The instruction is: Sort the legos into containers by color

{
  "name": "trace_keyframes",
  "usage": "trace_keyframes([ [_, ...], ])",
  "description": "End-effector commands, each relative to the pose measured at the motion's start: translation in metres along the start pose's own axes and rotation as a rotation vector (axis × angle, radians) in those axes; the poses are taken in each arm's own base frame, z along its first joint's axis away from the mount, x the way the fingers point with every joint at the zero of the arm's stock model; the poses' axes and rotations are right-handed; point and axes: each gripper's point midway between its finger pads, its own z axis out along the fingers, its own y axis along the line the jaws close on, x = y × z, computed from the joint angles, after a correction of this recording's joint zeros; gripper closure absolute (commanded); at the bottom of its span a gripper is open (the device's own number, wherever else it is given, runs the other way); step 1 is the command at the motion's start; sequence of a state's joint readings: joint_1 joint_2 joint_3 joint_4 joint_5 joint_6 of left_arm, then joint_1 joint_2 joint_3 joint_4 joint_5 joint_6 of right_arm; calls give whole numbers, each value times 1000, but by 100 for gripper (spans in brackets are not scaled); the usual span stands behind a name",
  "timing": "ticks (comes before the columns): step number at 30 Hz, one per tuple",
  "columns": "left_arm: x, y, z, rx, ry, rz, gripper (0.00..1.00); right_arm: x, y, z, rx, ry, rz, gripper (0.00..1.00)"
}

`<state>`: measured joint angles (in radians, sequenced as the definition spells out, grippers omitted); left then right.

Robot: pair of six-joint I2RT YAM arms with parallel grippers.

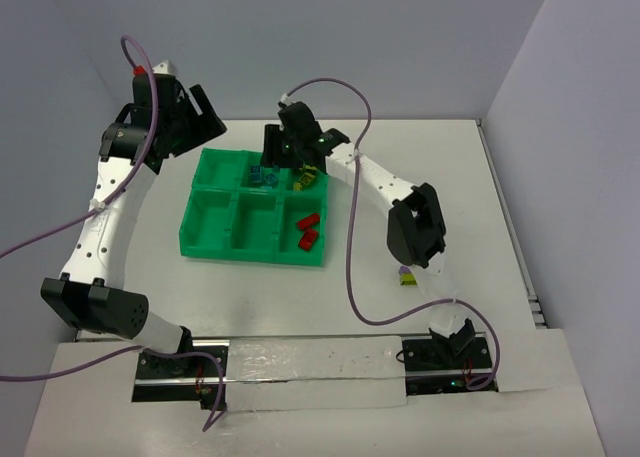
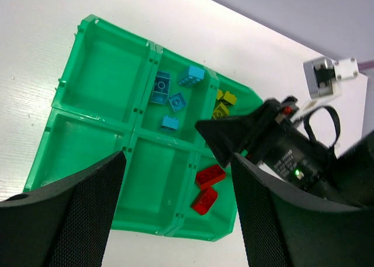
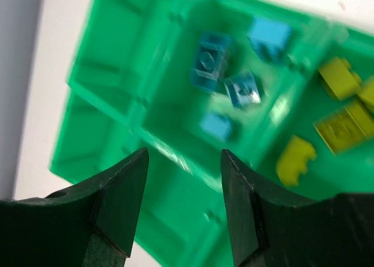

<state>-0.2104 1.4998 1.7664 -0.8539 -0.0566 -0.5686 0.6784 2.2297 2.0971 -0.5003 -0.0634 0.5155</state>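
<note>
Green tray [image 2: 99, 62] w/ blue legos [image 2: 160, 89], yellow legos [image 2: 227, 97], red legos [image 2: 209, 176].

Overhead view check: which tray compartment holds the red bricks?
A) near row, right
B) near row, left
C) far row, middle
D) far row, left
A: the two red bricks lie in the near-right compartment of the tray; the far middle one holds blue bricks.

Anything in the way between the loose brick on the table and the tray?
Yes: from above, the right arm's purple cable crosses between the brick and the tray, and that arm's black elbow sits beside the brick.
</note>
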Motion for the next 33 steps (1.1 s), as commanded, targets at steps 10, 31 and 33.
trace_keyframes([
  [10, -3, -28, 2, 132, -18, -11, 20, 54, -157, -227, 379, -199, 239, 40],
  [31, 21, -49, 17, 172, 48, 23, 21, 238, -255, -287, 731, -166, 874, 32],
  [33, 21, -51, 15, 177, 47, 26, 21, 240, -257, -282, 746, -147, 881, 28],
])
